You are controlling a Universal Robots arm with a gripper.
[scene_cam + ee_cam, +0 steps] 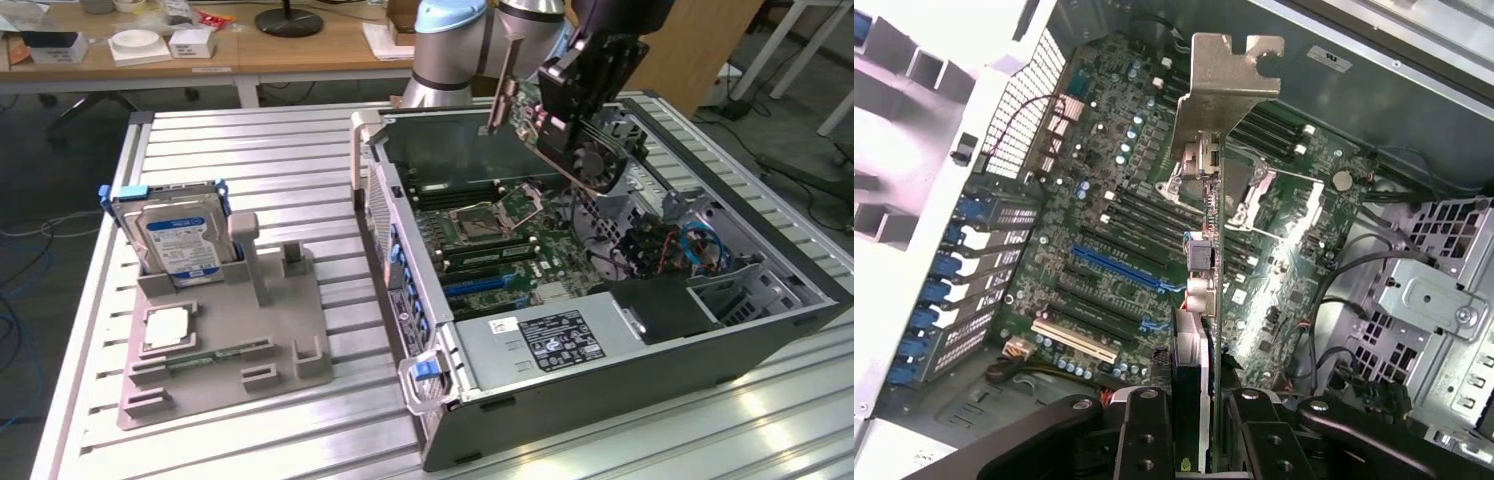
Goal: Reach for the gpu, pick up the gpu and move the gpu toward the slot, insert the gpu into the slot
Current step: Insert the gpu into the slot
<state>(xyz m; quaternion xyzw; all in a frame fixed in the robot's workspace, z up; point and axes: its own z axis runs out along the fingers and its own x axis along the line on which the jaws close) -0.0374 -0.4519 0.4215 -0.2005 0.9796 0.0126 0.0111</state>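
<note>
Slatted metal worktop [254, 150] is carrying an open computer case [627, 365] lying on its side, so its motherboard is facing upward. Jaws are clamping narrowly on the gpu [587, 155], hanging it tilted above the board, likely so its connector edge can meet the blue slot [1116, 268].

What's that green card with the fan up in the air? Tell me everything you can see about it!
The gpu is a thin, flat green circuit card with a round black fan on one face and a shiny silver metal bracket at one end. The tool clamps it from both faces. It hangs tilted above the motherboard in the open computer case, seemingly touching only the tool.
</note>
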